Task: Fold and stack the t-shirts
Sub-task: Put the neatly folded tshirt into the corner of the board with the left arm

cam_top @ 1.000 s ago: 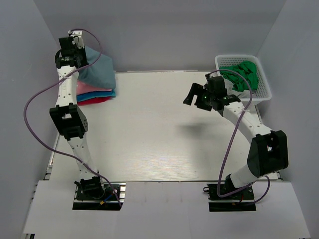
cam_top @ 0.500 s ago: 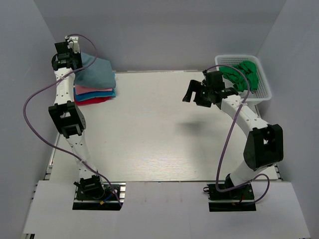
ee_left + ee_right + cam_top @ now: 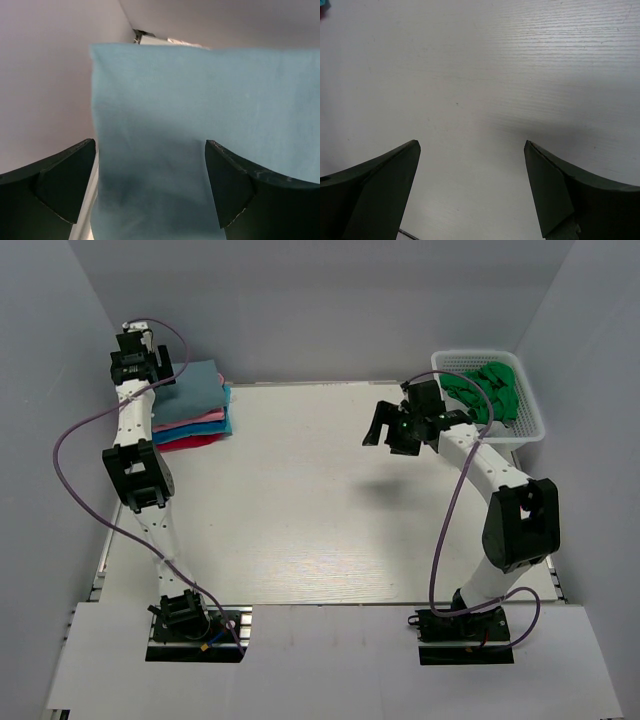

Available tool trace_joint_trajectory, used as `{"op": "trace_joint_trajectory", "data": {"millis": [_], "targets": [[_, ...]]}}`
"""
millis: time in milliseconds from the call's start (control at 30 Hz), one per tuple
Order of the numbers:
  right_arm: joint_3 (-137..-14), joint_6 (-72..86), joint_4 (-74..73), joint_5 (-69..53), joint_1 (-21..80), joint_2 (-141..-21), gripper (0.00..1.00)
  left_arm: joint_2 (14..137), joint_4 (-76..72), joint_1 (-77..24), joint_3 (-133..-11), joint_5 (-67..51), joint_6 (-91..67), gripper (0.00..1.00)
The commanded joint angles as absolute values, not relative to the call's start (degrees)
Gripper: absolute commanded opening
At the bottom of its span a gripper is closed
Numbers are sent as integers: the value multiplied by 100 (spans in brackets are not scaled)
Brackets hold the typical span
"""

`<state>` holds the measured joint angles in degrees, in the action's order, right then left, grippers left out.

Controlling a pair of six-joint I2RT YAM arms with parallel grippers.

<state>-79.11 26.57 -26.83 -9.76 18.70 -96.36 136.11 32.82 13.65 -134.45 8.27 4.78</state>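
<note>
Stack at far left corner of table (image 3: pixel 300 520): slate-blue t-shirt (image 3: pixel 197 385) folded on top, over pink t-shirt (image 3: pixel 200 418), bright blue t-shirt (image 3: pixel 226 425) and red t-shirt (image 3: pixel 185 442). Left gripper (image 3: pixel 150 145) just above it, fingers wide, holding nothing. Right gripper (image 3: pixel 471 144) wide and empty over bare table near white mesh basket (image 3: pixel 530 428). Green cloth (image 3: pixel 485 390) bunched in basket, probably left to fold.

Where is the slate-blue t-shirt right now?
In the top view the slate-blue t-shirt lies at the far-left corner of the table, on top of the pink shirt, beside the open left gripper.

I have my left gripper (image 3: pixel 150 187) out at ten o'clock, jaws wide; right gripper (image 3: pixel 470 192) at two o'clock, jaws wide too
</note>
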Motion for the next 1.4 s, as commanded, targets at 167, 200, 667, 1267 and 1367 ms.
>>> {"op": "trace_joint_trajectory", "data": {"millis": [167, 200, 667, 1267, 1367], "targets": [[-8033, 2716, -2540, -1186, 1854, -9615, 90, 12455, 3032, 1345, -13246, 951, -940, 100], [-7998, 2716, -2418, -1195, 1854, -9615, 90, 12358, 2954, 1345, -13193, 723, -1097, 100], [-7910, 2505, -2373, -1187, 1820, -10019, 90, 13200, 2988, 1160, -13658, -316, -1327, 100], [-8552, 2127, -3006, -1178, 1652, -10653, 90, 13958, 3454, 1160, -12824, -370, -1038, 100], [-8499, 2092, -2823, -1178, 1626, -10381, 90, 13449, 3401, 1160, -12823, -237, -1037, 100]]}}
